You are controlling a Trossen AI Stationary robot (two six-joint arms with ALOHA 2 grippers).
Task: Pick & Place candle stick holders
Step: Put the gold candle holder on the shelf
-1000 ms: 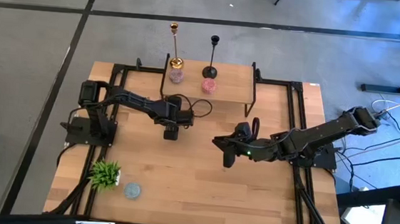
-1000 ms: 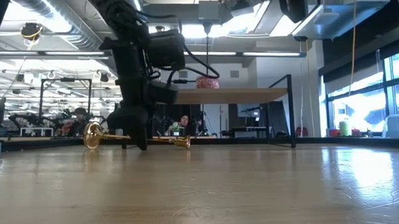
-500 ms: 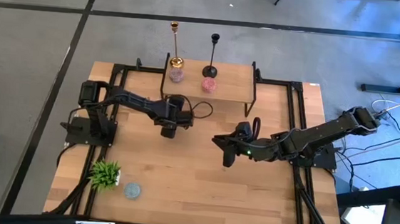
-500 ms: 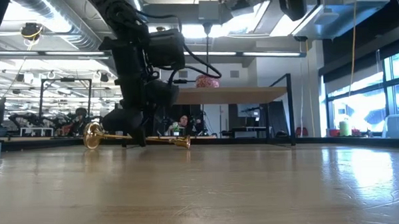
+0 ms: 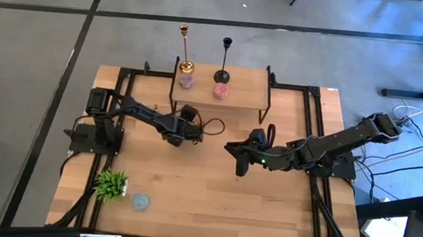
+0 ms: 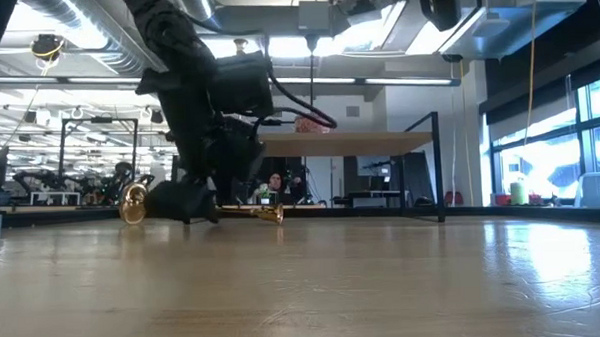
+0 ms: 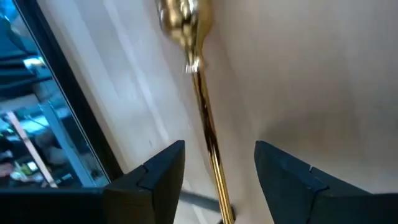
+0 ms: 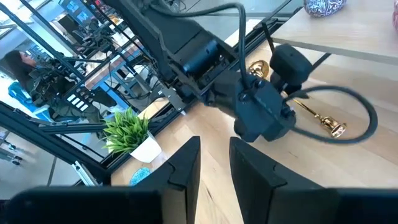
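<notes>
Since a second ago the left arm has barely shifted and kept its height, turning its wrist low over the table [image 5: 212,209]. The left gripper [image 7: 214,171] is half open, its fingers [image 7: 161,168] either side of the stem of the lying gold candlestick [image 7: 202,112], apart from it, gripping nothing. Ahead of it the candlestick's cup points along the bare boards; its round base [image 6: 133,204] shows behind the gripper in the low view. Beyond stands the shelf [image 5: 241,79], carrying an upright gold candlestick [image 5: 184,48] and black candlestick [image 5: 224,59]. The right gripper [image 5: 241,166] hangs mid-table, narrowly parted, empty, open wood around it.
</notes>
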